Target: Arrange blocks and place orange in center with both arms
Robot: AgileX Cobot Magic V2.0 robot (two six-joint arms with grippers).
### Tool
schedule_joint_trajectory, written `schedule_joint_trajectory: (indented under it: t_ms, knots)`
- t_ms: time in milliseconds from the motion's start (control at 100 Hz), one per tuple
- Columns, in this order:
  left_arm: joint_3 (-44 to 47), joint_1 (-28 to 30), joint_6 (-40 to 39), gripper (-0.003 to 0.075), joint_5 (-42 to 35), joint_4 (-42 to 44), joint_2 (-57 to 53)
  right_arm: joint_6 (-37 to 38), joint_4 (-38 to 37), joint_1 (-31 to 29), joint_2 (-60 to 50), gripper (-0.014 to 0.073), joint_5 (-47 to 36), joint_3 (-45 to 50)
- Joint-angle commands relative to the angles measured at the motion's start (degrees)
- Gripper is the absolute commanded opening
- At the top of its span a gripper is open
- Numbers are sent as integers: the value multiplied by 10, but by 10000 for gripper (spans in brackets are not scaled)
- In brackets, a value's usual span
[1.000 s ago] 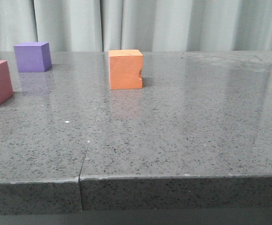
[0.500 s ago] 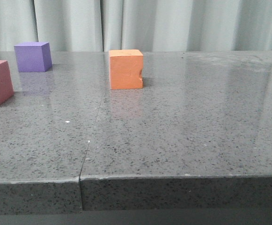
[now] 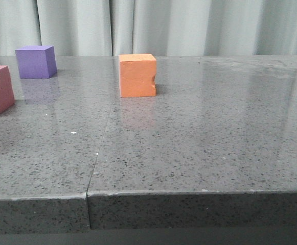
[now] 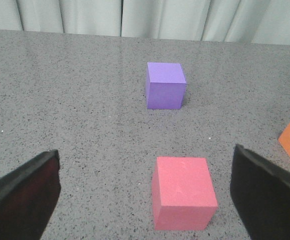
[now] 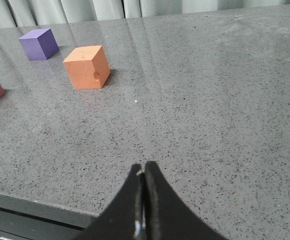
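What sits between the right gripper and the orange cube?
Nothing: in the right wrist view, only bare table separates the shut right gripper from the orange cube.

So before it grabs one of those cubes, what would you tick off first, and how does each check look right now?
1. Left gripper open wide enough for a cube: ok, fingers spread far apart.
2. Pinkish-red cube lined up between the left fingers: ok.
3. Right gripper open: not ok, fingertips pressed together.
4. Orange cube free and upright on the table: ok, nothing touches it.
5. Purple cube clear of the others: ok, it stands apart.
6. Orange cube already between the other two: not ok, it sits to their right.
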Motion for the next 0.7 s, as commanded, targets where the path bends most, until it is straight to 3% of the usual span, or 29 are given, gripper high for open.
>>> schedule_joint_trajectory:
  t_ms: [0, 150, 330, 540, 620, 690]
  knots:
    - [-38, -1, 0, 658, -44, -3, 15, -2, -12, -3, 7, -67, -42, -12]
    - [-82, -1, 9, 659, -26, -4, 48, -2, -12, -3, 7, -67, -42, -12]
    - [-153, -1, 135, 658, 33, -63, 114, -2, -12, -3, 7, -67, -42, -12]
    - [-245, -1, 344, 658, 148, -204, 202, -2, -12, -3, 7, -67, -42, -12]
    - [-275, -1, 484, 658, 205, -283, 235, -2, -12, -3, 7, -67, -42, -12]
    - [-301, -1, 561, 658, 239, -345, 263, -2, -12, -3, 7, -67, -42, -12]
